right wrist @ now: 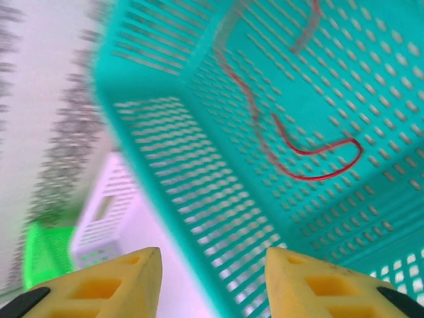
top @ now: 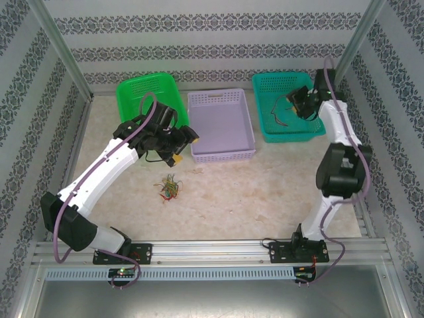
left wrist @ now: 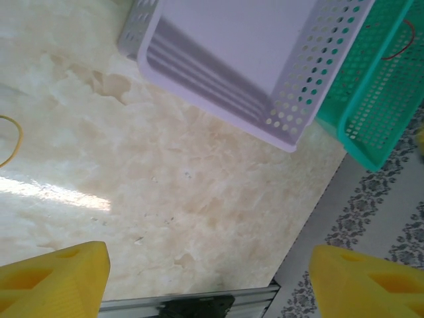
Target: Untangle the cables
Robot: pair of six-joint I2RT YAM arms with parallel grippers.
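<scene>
Top external view: your tangle of cables (top: 169,187) lies on the bench (top: 252,192), unsorted. Right jaws stand apart, empty, above the teal basket (top: 291,137), which holds one red cable (right wrist: 329,177), evidently separated out. Left jaws are wide and empty beside the lavender basket (top: 223,157).

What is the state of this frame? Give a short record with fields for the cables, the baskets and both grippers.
tangle of cables: multicoloured, on the table in front of the lilac basket, no gripper on it
red cable: lying loose in the teal basket
green basket: back left, contents unclear
left gripper: open, empty, above bare table near the lilac basket
right gripper: open, empty, over the teal basket
</scene>
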